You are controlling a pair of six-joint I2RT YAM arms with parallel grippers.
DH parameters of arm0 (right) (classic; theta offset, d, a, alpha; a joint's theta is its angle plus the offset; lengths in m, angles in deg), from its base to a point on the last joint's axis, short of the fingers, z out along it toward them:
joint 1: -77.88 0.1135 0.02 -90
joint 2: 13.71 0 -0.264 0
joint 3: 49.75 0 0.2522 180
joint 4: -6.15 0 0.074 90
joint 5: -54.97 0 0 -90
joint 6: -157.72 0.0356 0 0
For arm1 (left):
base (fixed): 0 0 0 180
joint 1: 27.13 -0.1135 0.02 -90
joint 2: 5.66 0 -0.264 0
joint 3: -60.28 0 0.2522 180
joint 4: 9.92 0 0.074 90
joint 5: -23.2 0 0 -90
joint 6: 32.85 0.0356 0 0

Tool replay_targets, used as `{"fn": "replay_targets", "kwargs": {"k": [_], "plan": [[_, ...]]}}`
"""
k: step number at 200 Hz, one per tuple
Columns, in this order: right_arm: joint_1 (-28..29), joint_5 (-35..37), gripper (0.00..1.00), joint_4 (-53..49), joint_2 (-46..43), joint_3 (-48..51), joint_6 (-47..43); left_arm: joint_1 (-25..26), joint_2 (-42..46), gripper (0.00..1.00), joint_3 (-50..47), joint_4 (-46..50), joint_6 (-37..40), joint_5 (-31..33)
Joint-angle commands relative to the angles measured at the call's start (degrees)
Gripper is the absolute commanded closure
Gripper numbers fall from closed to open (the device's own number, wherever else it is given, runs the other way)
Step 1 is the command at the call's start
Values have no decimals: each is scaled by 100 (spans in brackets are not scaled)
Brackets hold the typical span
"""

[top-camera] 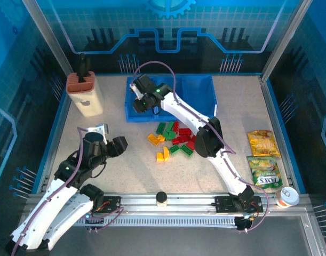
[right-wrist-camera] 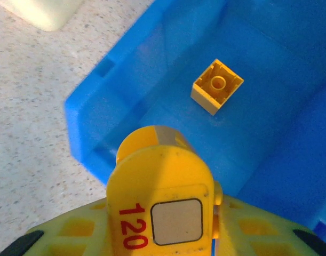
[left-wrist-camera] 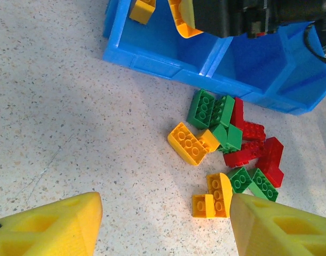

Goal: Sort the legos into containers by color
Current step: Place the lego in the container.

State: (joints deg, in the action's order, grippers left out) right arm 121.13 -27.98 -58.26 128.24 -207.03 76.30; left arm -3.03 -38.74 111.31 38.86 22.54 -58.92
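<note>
Right jaws clenched on a yellow brick [right-wrist-camera: 157,181] above the left compartment of the blue bin [right-wrist-camera: 168,109], left jaws released over the counter [left-wrist-camera: 72,106] near the loose legos [top-camera: 176,140], I risk dropping it so near the wall [right-wrist-camera: 85,114] that it bounces out.

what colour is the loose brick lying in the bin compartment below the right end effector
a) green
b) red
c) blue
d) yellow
d, the right wrist view shows one yellow brick lying studs-down on the floor of the blue bin, beneath the curved yellow brick gripped in the right end effector.
</note>
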Motion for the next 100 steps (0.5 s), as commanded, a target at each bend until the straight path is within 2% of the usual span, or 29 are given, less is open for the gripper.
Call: {"fn": "replay_targets", "kwargs": {"k": [1,16,38,56,69,100], "plan": [[-125,116,63,-125,277,-366,89,72,42,35,130,231,-78,28],[-152,57,59,-16,326,-399,123,108,40,35,132,250,-94,43],[-113,79,28,-132,224,-581,188,171,15,35,131,230,-114,38],[-62,122,16,-102,-204,-314,191,258,-101,34,173,163,-89,28],[-47,-19,15,110,-681,231,239,424,-248,34,229,75,52,20],[-44,-139,15,721,-2041,1949,353,1091,-854,34,521,125,257,576]]}}
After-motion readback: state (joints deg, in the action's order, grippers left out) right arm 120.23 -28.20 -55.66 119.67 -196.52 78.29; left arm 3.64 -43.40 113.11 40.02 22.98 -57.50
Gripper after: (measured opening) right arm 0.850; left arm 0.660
